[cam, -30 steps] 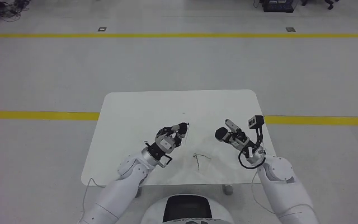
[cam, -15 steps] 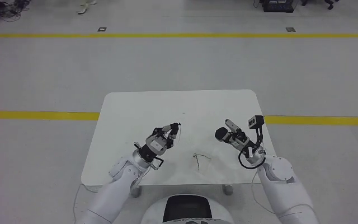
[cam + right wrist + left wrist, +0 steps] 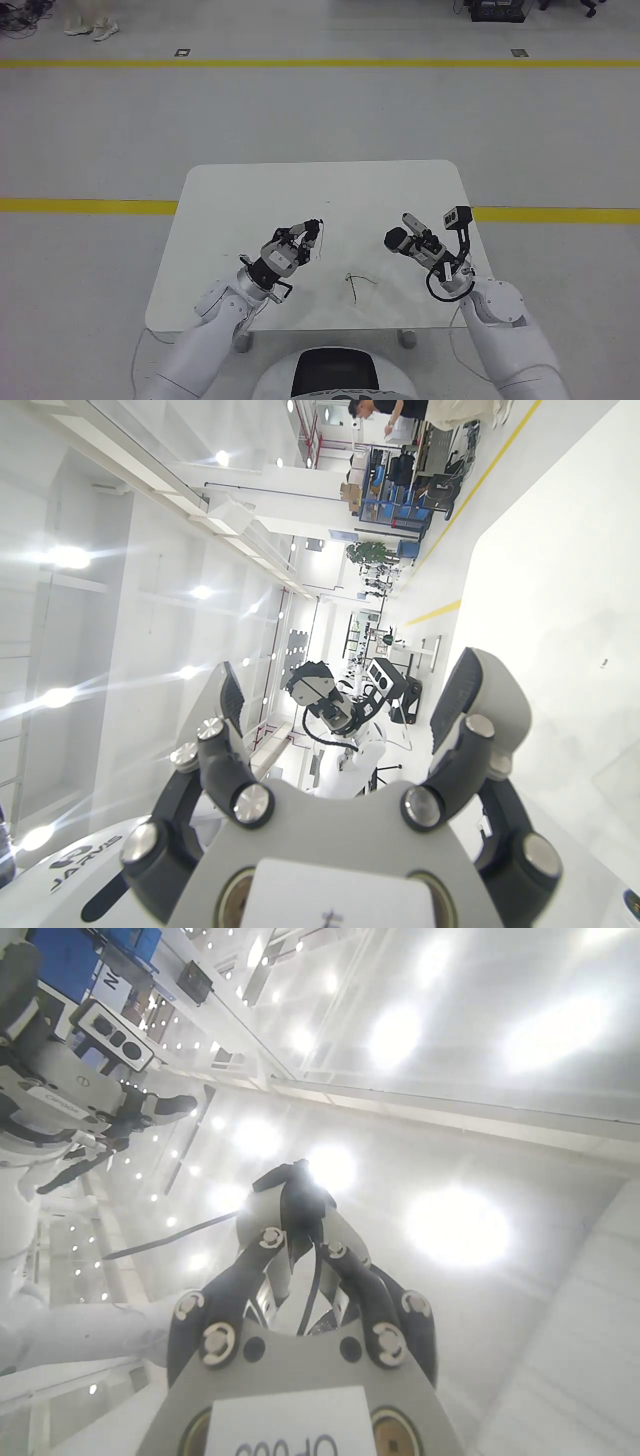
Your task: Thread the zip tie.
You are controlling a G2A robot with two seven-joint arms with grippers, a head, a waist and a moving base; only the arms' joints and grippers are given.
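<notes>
Pinching the whippy zip tie (image 3: pixel 170 1235) over the table (image 3: pixel 250 190), left gripper (image 3: pixel 297 1193) leaves its tail for the open right gripper (image 3: pixel 347 680).

A lab-like workshop hall: yellow floor lines (image 3: pixel 320 63) run beside and beyond the white table (image 3: pixel 250 200), with racks of blue bins (image 3: pixel 395 497) far past it.

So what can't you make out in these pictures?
1. Left wrist view: ceiling-light glare hides where the left gripper pinches the zip tie.
2. Top view: the thin dark item on the table is too small to identify.
</notes>
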